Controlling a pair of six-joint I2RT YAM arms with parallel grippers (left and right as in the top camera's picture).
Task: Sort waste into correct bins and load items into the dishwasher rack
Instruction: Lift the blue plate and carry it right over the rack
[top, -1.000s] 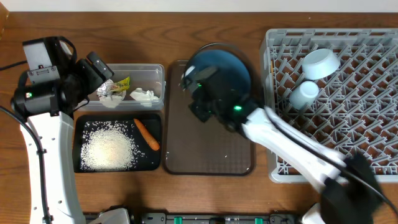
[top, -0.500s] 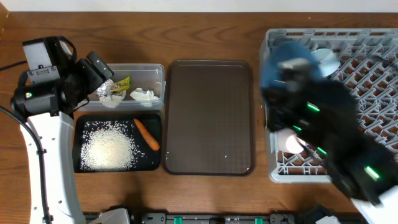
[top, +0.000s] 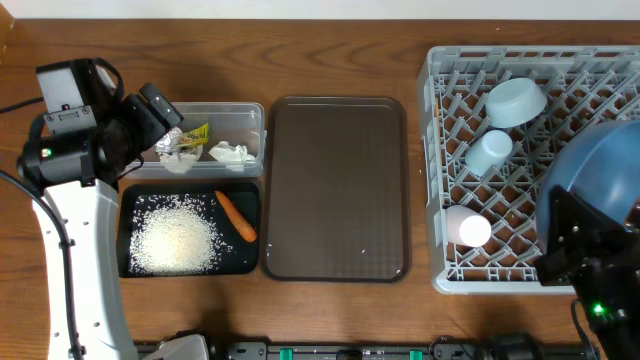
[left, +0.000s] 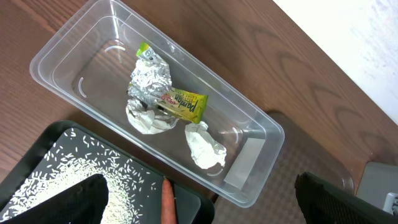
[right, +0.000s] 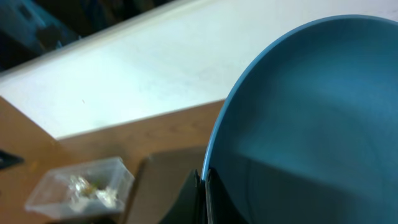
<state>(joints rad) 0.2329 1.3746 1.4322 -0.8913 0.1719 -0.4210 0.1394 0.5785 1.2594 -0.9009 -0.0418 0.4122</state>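
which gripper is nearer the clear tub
Left. The left gripper hovers at the clear tub; the right gripper is far off over the rack, shut on the blue plate.

White tubular left arm (top: 82, 240), black joint housings with a small green light (top: 46, 153), pale grey boxy camera module (top: 66, 88) on top, thin black cable (top: 55, 222) along it, white right arm (top: 580, 260) with black joints (also green-lit), matte black claw fingers (left: 68, 202).
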